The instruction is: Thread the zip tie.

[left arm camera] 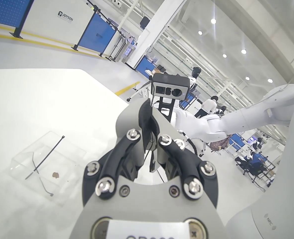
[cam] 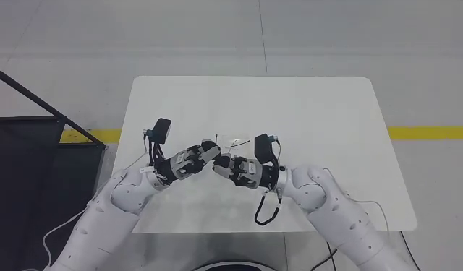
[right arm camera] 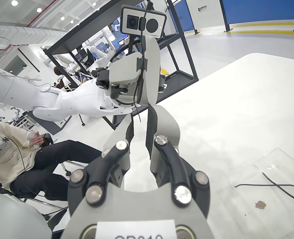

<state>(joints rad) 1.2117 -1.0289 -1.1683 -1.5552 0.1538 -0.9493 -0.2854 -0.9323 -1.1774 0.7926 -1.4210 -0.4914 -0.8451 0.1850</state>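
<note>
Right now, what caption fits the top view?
Left gripper and right gripper tip to tip over the white table, black zip tie at their tips.

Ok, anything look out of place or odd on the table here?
Only a small brown scrap lying in the clear tray beside the two spare zip ties; it looks like stray debris rather than a task part. Nothing appears spilled or damaged.

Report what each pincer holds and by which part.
Left pincer is shut on the thin black plastic zip tie, gripping mid-strap with length sticking out both ways. Right pincer is open, holding nothing.
</note>
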